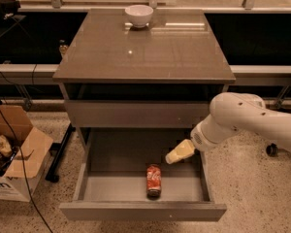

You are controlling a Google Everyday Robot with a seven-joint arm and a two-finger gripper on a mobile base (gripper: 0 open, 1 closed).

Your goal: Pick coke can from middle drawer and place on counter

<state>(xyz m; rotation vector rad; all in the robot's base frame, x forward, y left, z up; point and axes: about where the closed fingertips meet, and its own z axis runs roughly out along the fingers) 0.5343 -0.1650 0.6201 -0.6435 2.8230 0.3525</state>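
The coke can (154,180), red with white lettering, lies on its side on the floor of the open middle drawer (106,188), near the drawer's front and right of centre. The gripper (177,153), pale yellow at the end of the white arm (242,123), hangs over the drawer's right half, above and just right of the can and apart from it. The counter (145,50) is the glossy grey-brown cabinet top above.
A white bowl (139,15) stands at the counter's back edge. An open cardboard box (14,154) with cables sits on the floor to the left. A chair wheel (271,149) shows at the right. Dark shelving runs behind the cabinet.
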